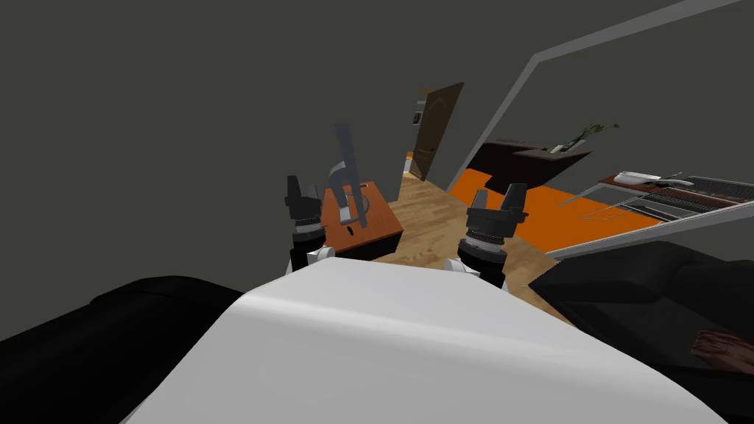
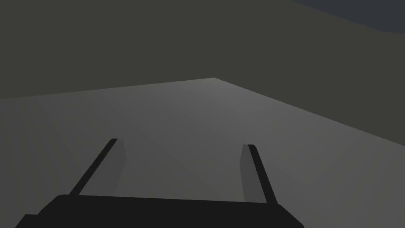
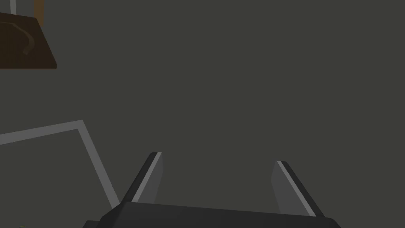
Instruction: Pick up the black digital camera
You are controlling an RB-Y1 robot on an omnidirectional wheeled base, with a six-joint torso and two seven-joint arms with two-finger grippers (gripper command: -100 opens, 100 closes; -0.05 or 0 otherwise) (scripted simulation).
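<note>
Both arms are hanging raised in front of the torso, carrying nothing. The left gripper is standing open with its blades wide apart and nothing between them; the right gripper is likewise spread and empty. I am not making out the black digital camera for certain. A dark speck is sitting on the brown table near the left gripper, by the foot of a grey stand, but it is too small to tell whether that is it. The wooden floor and orange rug are lying beyond, with a black sofa off to the right. I am judging the step as locating and approaching, with the reach not yet begun. I am expecting the camera to be rigid, fairly light, with a smooth and slightly slippery shell and a fragile lens and screen. The blades should be closing across the flat sides of the body near its middle, staying off the lens barrel and buttons. A light squeeze should be enough, since the thin blades could be letting it twist.
</note>
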